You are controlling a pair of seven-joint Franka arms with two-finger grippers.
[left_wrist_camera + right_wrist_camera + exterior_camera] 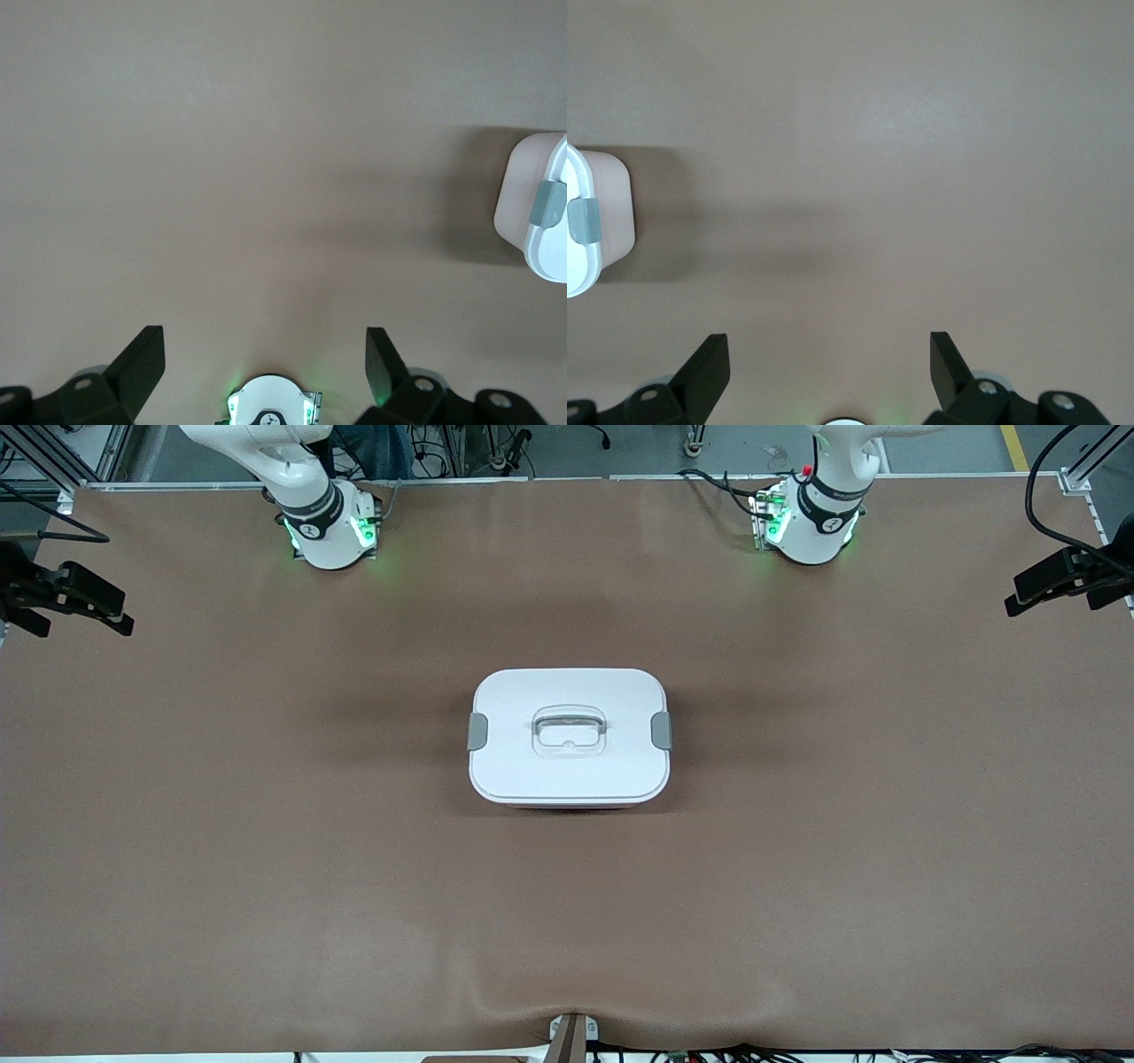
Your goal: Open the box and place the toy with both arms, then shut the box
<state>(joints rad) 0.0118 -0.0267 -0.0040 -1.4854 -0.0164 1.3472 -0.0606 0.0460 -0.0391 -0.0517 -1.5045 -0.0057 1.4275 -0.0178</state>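
The box (569, 735) stands in the middle of the brown table with its white lid on and a grey clip at each side. Its pink wall and one clip show at the edge of the left wrist view (536, 208) and of the right wrist view (594, 221). The toy is out of view. My left gripper (266, 354) is open and empty, high over bare table near the left arm's base (811, 522). My right gripper (830, 359) is open and empty, high over bare table near the right arm's base (330, 527). Both grippers show in the front view.
My black grippers hang at the table's two ends (66, 593) (1063, 580). A small bracket (571, 1036) sits at the table edge nearest the front camera. The brown table cover (266, 824) lies flat all round the box.
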